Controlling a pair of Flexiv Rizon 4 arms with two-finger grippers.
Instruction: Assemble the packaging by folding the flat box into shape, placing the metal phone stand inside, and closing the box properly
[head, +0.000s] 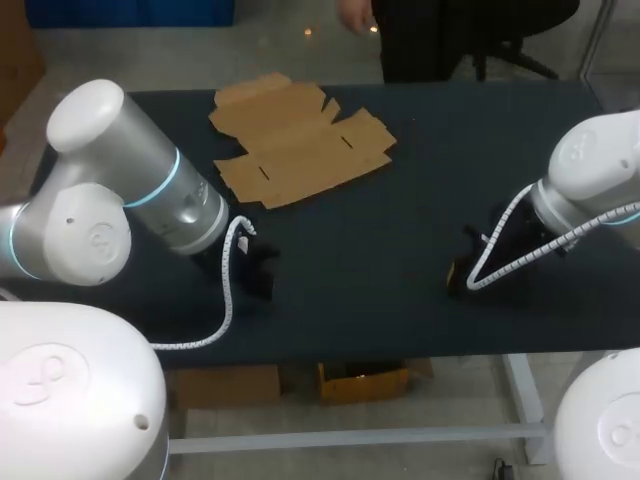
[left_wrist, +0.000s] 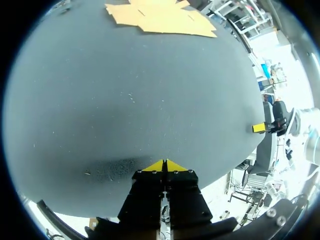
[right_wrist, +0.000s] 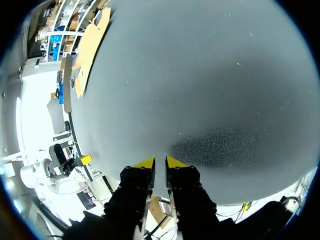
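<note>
The flat brown cardboard box (head: 300, 140) lies unfolded near the table's far edge, left of the middle. It also shows far ahead of the left fingers (left_wrist: 160, 17) and far off to one side in the right wrist view (right_wrist: 87, 47). My left gripper (head: 262, 270) hangs low over the front left of the table, shut, its yellow tips (left_wrist: 164, 164) pressed together on nothing. My right gripper (head: 460, 275) hovers over the front right; a narrow gap parts its tips (right_wrist: 160, 161), with nothing between them. No metal phone stand is in view.
The dark table top (head: 400, 200) stretches bare between the two grippers and up to the cardboard. Each wrist view catches the other arm's yellow tip at the table's edge: the right gripper (left_wrist: 259, 128), the left gripper (right_wrist: 85, 159).
</note>
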